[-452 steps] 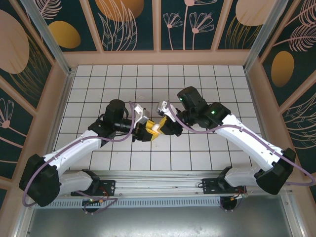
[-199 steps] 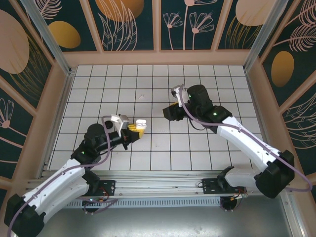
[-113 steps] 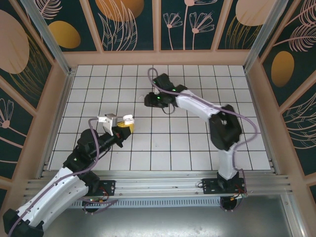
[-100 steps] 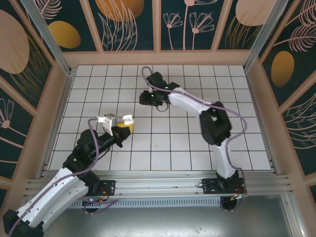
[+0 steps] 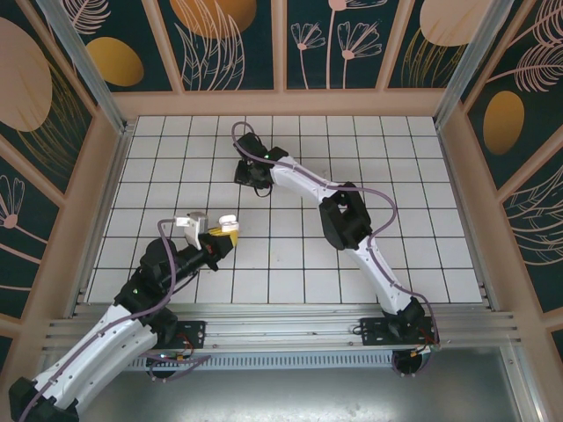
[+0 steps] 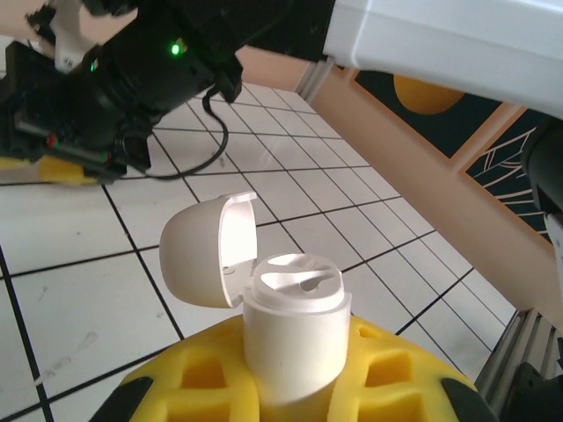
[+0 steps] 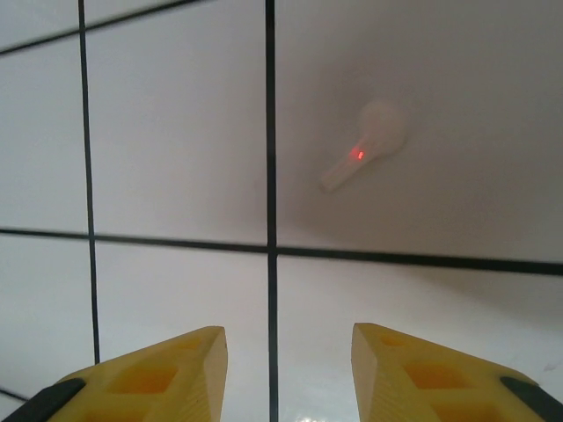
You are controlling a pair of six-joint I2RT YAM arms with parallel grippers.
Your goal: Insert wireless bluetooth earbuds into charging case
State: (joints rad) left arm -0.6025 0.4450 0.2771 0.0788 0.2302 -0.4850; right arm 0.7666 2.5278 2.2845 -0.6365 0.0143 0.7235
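While I hover, right gripper [image 7: 286, 338]: fingers apart, white stemmed earbud [image 7: 369, 141] at one o'clock.
left gripper [image 6: 295, 380]: clamped on white plastic charging case [image 6: 295, 321], lid open.

White charging case [image 6: 290, 330], white earbud [image 7: 368, 141] with red light, black-lined white tiles [image 7: 167, 132].

White earbud [image 7: 365, 148] flat on tile [image 7: 176, 132]; open white case [image 6: 290, 330], seemingly empty.
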